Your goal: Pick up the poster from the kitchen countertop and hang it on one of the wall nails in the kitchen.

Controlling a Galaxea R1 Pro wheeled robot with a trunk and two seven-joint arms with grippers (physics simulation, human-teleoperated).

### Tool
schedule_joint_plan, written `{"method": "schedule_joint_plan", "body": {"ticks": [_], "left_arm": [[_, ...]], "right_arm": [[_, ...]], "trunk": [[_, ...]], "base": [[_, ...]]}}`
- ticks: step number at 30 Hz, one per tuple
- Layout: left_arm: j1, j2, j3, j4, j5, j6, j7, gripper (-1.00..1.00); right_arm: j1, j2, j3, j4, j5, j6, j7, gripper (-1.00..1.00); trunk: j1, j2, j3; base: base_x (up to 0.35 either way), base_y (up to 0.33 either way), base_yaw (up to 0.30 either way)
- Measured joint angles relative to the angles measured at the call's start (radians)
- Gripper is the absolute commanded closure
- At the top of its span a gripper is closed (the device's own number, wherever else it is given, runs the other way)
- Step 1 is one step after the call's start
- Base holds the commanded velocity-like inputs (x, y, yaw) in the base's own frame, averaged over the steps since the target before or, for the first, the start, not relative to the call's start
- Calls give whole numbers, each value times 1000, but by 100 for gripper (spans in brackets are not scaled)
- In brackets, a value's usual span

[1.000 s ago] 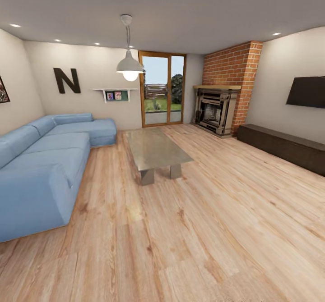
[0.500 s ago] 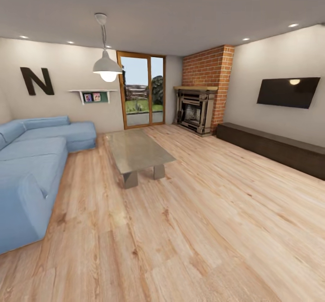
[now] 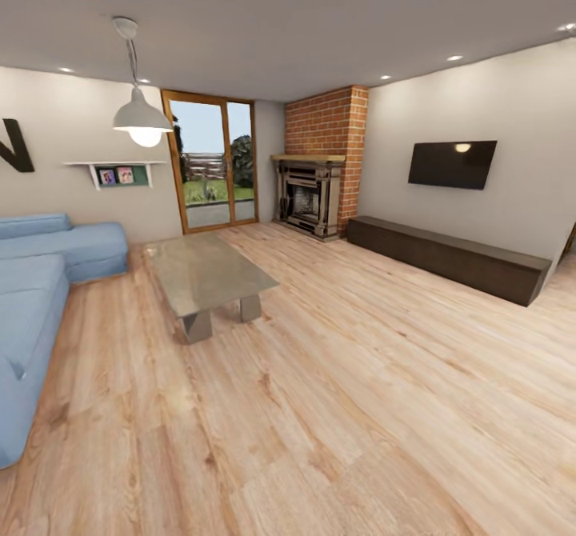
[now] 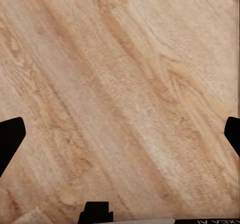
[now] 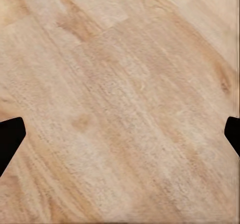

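**In a living room, both jaws wide and empty over the wood floor**

My left jaws stand wide apart: its two dark fingertips sit at opposite edges of the left wrist view, with nothing between them but the pale plank floor they point at. My right jaws are spread just as wide. Their two fingertips also frame bare planks, and they have hold of nothing. That makes two pairs of jaws, four fingertips and no load.

The head view looks across a living room, beyond both jaws. I count one glass-topped coffee table on two stubby legs, standing on the floor. Near it is one blue sofa, on the side of my left jaws. One white pendant lamp hangs from the ceiling above the table's far end. On the back wall there is one dark letter, cut off by the picture's edge. Beside it, one small wall shelf carries two little pictures, and further along is one wood-framed glass door with two panes.

In the corner there is one fireplace against one brick chimney. On the side of my right jaws, one black television hangs on the wall above one long, low dark cabinet.

I cannot tell from here where the poster is.
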Motion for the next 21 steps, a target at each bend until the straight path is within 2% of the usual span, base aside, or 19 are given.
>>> {"method": "schedule_joint_plan", "body": {"ticks": [21], "left_arm": [[0,-1,-2,9,0,0,0,-100]], "right_arm": [[0,1,0,0,0,1,0,-100]], "trunk": [[0,0,9]], "base": [[0,0,-299]]}}
